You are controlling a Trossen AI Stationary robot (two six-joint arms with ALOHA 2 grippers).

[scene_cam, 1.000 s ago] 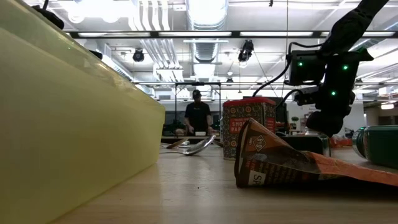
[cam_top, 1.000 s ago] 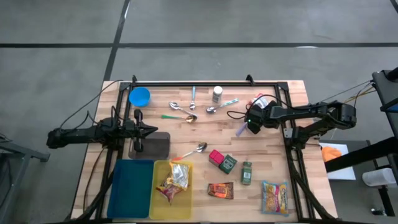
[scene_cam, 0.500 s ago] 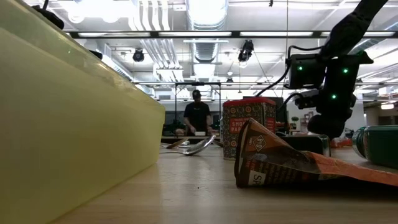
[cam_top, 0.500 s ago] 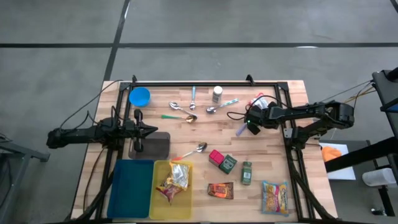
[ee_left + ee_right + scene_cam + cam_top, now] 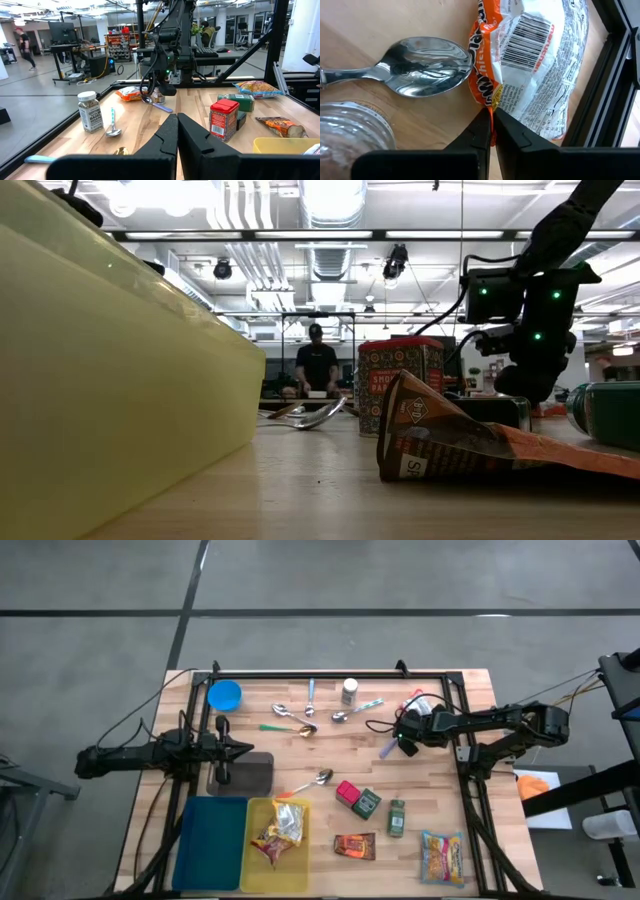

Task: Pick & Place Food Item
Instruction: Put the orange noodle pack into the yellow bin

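The right gripper (image 5: 491,131) is down at the table's (image 5: 430,780) 3 o'clock side, close to the frame rail, and its jaws are clamped on the edge of an orange and white snack bag (image 5: 535,60). The pinch falls on the bag's orange seam; the rest of the bag, barcode side up, lies on the wood against the dark rail. Just beside the bag lies a spoon (image 5: 420,75), its bowl touching or nearly touching the orange edge (which one cannot be told), and a clear glass object (image 5: 350,130) sits near the spoon.

From above, the right gripper (image 5: 405,736) shows at about 2 o'clock of the table's middle, with the bag mostly hidden under the wrist.

The left gripper (image 5: 245,748) waits at 9 o'clock, jaws together and holding nothing, above a dark grey block (image 5: 255,772).

Toward 7 to 8 o'clock stand a blue tray (image 5: 208,840) and a yellow tray (image 5: 252,865) side by side, the yellow one with a crumpled wrapper (image 5: 280,835) in it. Near 5 o'clock lie a red tin (image 5: 347,794), a green packet (image 5: 396,817), a brown candy packet (image 5: 354,846) and a yellow snack bag (image 5: 441,856). A blue bowl (image 5: 224,695) sits at 10 o'clock, a spice jar (image 5: 349,690) at 12.
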